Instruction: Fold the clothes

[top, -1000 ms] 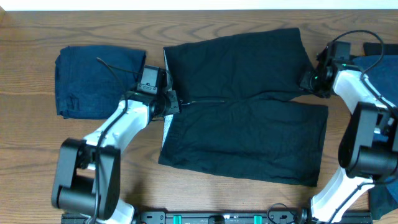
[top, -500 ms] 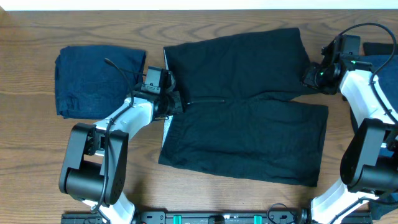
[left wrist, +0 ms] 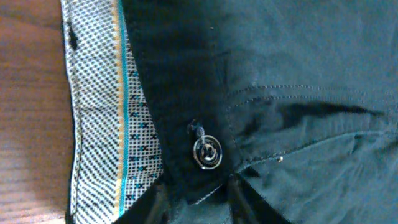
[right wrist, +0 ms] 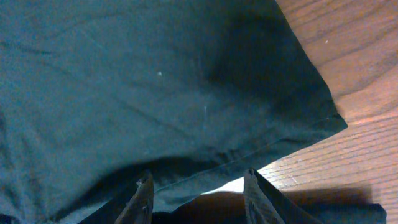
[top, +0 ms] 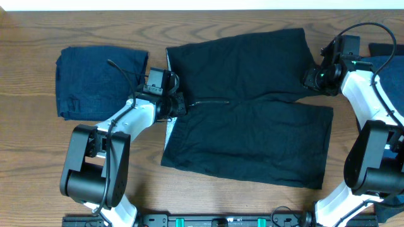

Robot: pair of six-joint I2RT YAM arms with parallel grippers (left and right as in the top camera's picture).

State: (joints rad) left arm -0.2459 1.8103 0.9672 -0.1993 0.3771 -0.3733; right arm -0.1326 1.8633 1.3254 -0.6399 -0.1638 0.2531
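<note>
A black garment point(top: 246, 120) lies spread flat across the middle of the table, its two halves side by side. Its pale patterned inner edge point(left wrist: 102, 124) shows at the left end, beside a metal button point(left wrist: 207, 152). My left gripper point(top: 175, 104) sits at that left end. In the left wrist view its fingers point(left wrist: 198, 199) are apart and straddle the black edge just below the button. My right gripper point(top: 310, 79) is at the far half's right hem. In the right wrist view its fingers point(right wrist: 199, 186) are open over that hem point(right wrist: 267, 146), holding nothing.
A dark navy garment point(top: 95, 82) lies folded at the far left. More blue and dark fabric point(top: 382, 66) lies at the right edge under my right arm. Bare wood table point(top: 240, 25) shows beyond the black garment, and a black rail point(top: 221, 221) runs along the front edge.
My left arm shifted early on and then held still at the garment's left end. My right gripper rose slightly over the far half's right hem. The garments have not moved.
</note>
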